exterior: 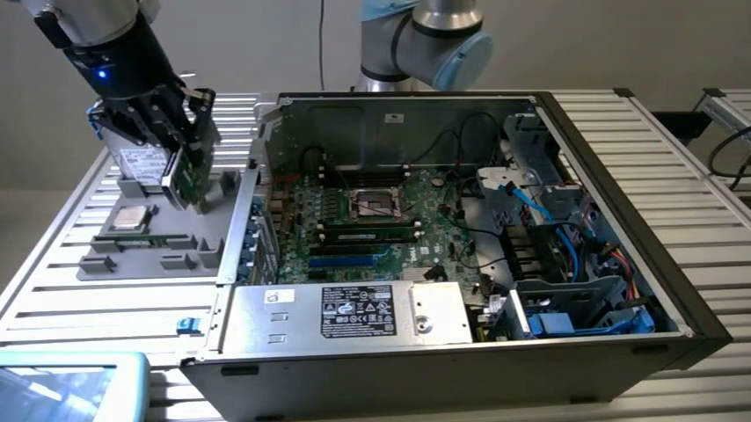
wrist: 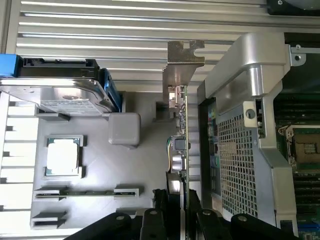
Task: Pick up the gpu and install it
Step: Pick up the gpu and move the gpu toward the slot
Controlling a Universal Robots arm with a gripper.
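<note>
- Over the grey parts tray [exterior: 141,257], at the exterior view's left and outside the computer case [exterior: 692,325], the gripper [exterior: 176,145] has the gpu [exterior: 193,180] between its fingers.
- Jaws: closed on the card's upper part, one finger against each face. In the wrist view the gpu [wrist: 181,125] runs edge-on out from between the fingers, and the silver end bracket [wrist: 182,55] is at the far end.
- Step in hand, as I judge it: the pick-up. The card stands on edge, low over the tray. I cannot tell whether its lower edge is clear of the tray.
- Install not yet begun: the card is beside the case's perforated rear panel [wrist: 240,150], not above the motherboard [exterior: 375,220].
- What the install calls for, judged from the layout: a lift high enough to clear the case wall, and the card kept on edge. The bracket must face the rear panel and the connector edge must line up with an expansion slot low on the board. Cables lie inside the case toward the exterior view's right.
- Arm pose: the wrist comes down from the exterior view's upper left, leaning slightly, fingers pointing downward. The arm's base [exterior: 411,44] stands behind the case.
- Untouched on the tray: hard drive [exterior: 143,163], processor [exterior: 129,218], memory stick [wrist: 85,191].
</note>
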